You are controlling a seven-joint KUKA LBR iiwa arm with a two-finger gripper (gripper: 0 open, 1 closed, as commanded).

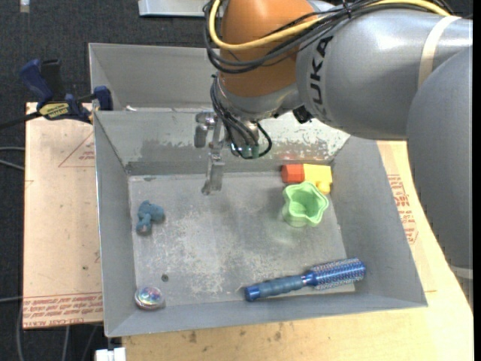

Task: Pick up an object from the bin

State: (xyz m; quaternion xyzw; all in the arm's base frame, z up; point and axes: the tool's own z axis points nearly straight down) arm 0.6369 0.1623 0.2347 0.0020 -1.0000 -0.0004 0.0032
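Nearest us, along the front of the bin [113,224], lies a blue hairbrush [304,280]. Its long axis runs across the view, with the bristled head toward the right and the handle tip toward the left. In the front left corner sits a small round silvery thing [149,298], too small for us to name. Farther in, by the left wall, we see a small blue lump [149,216] of uneven shape. On the right side stands a green cup [305,204] with a wavy rim, mouth up. Just behind it an orange block [292,173] and a yellow block [319,176] sit side by side against the back wall, seemingly touching. Farthest back, the gripper [213,173] hangs over bare floor close to the back wall, and we cannot tell whether it is open or closed. We judge the coming move to turn on this: the blue lump lies forward and to the view's left of the gripper, and the cup and blocks lie to its right, all well apart from it. We cannot read the gripper's height above the floor, and the orange wrist cover [259,36] hides part of the back wall.
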